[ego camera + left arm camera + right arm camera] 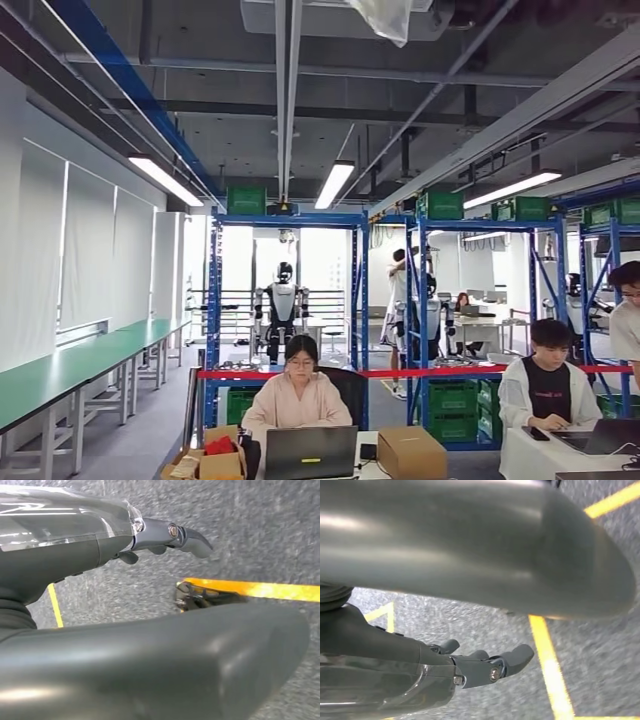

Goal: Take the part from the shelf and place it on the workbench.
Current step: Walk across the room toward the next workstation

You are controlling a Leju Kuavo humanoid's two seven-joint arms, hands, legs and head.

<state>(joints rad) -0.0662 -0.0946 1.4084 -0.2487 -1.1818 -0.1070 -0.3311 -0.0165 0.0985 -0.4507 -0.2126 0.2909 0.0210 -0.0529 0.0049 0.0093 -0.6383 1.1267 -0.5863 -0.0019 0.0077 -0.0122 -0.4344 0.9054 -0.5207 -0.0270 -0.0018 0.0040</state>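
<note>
left hand (158, 580) fingers apart, holding nothing, over grey floor (245, 530) | right hand (471, 625) likewise | blue shelf (287, 220) ahead

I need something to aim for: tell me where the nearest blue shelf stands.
In the head view the blue shelf stands centre-left, behind the red tape and the person at the laptop.

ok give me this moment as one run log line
phase: part not yet picked | left hand: holds nothing, above grey floor | right hand: holds nothing, above floor | ahead: blue shelves, people at desks
</note>
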